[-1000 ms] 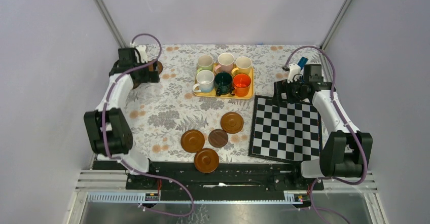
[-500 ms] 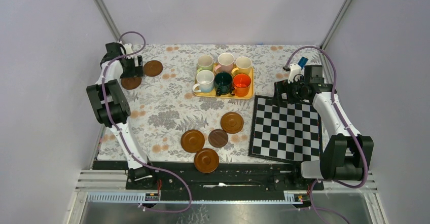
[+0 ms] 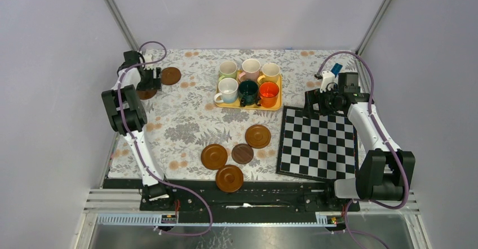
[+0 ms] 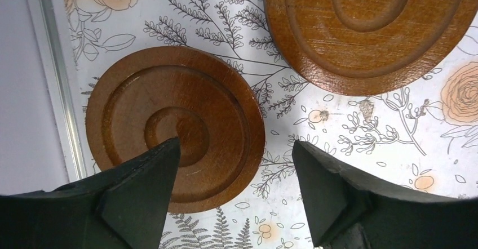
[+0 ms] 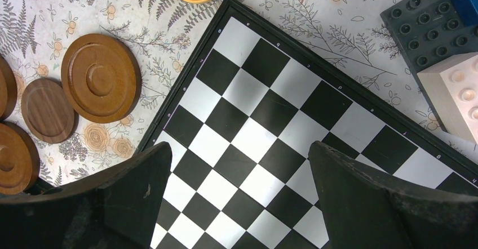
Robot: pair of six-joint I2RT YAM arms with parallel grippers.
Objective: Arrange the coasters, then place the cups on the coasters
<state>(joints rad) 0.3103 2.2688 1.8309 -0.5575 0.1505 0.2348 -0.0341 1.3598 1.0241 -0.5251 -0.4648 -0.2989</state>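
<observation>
Two brown coasters lie at the far left of the table: one (image 3: 169, 75) in the open, one (image 3: 146, 94) half under my left gripper (image 3: 149, 83). In the left wrist view that gripper (image 4: 234, 145) is open and low over the nearer coaster (image 4: 175, 125); one finger is above its centre, the other over the cloth past its rim. The second coaster (image 4: 366, 29) lies beyond. Several more coasters (image 3: 237, 154) cluster near the front centre. The cups (image 3: 248, 81) stand together on a yellow tray (image 3: 248, 106). My right gripper (image 5: 239, 146) hangs open and empty over the chequered board (image 5: 270, 130).
The table's left rail (image 4: 56, 91) and the wall run close beside the coaster under my left gripper. The chequered board (image 3: 318, 142) covers the right front. A dark studded block (image 5: 434, 29) and a white one (image 5: 456, 94) sit beyond the board's far edge.
My left arm lowered its gripper and carried it left to the coaster near the rail, with the jaws narrowing a little. The right arm has not moved.
</observation>
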